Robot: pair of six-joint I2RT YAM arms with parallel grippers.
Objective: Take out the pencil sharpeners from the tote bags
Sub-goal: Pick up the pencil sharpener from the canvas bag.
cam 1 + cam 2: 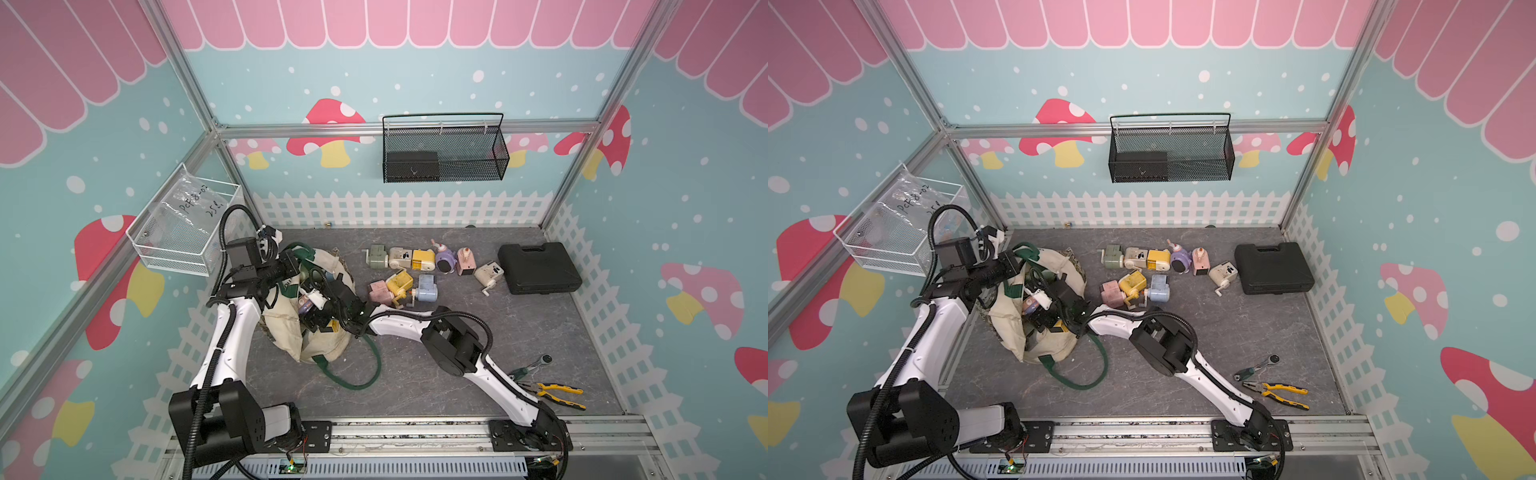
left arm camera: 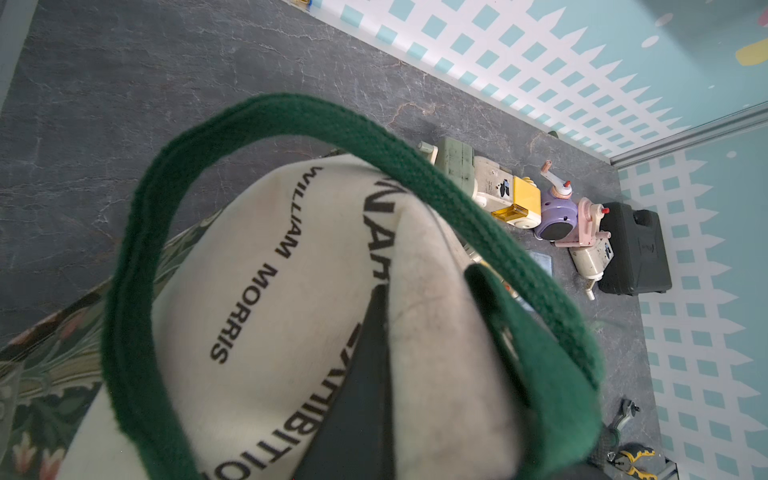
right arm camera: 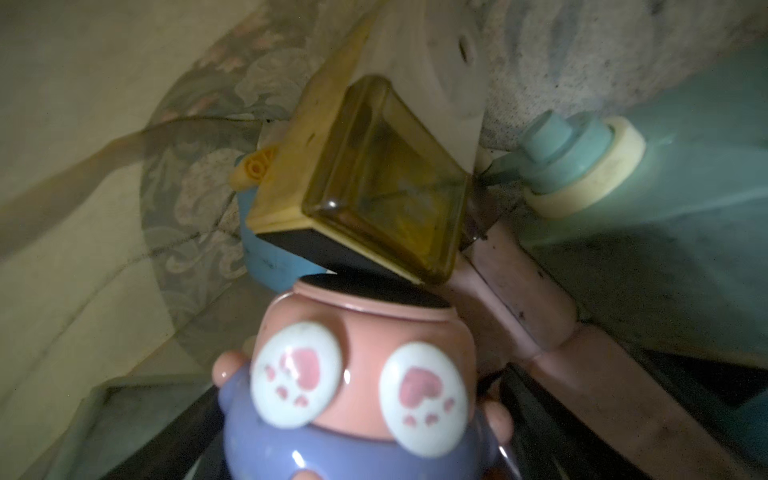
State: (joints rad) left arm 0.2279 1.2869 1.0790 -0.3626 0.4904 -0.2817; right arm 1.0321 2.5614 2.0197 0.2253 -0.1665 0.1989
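Observation:
The cream tote bag (image 1: pixel 286 332) with green straps lies slumped at the table's left, also in a top view (image 1: pixel 1009 328). My left gripper (image 1: pixel 296 266) is shut on its upper rim; the canvas is pinched between the fingers (image 2: pixel 374 332). My right gripper (image 1: pixel 316 311) reaches into the bag's mouth. Its jaws stand wide on either side of a purple and pink pencil sharpener (image 3: pixel 357 415) with paw-print feet. Deeper inside lie a yellow sharpener (image 3: pixel 374 178), a pale blue one (image 3: pixel 665 187) and a pink one (image 3: pixel 540 311). Several sharpeners (image 1: pixel 419 270) lie on the table right of the bag.
A flat black case (image 1: pixel 538 268) sits at the back right. Yellow-handled pliers (image 1: pixel 557 392) and a ratchet wrench (image 1: pixel 534 363) lie at the front right. A black mesh basket (image 1: pixel 444 149) hangs on the back wall, a white wire basket (image 1: pixel 183 224) on the left wall.

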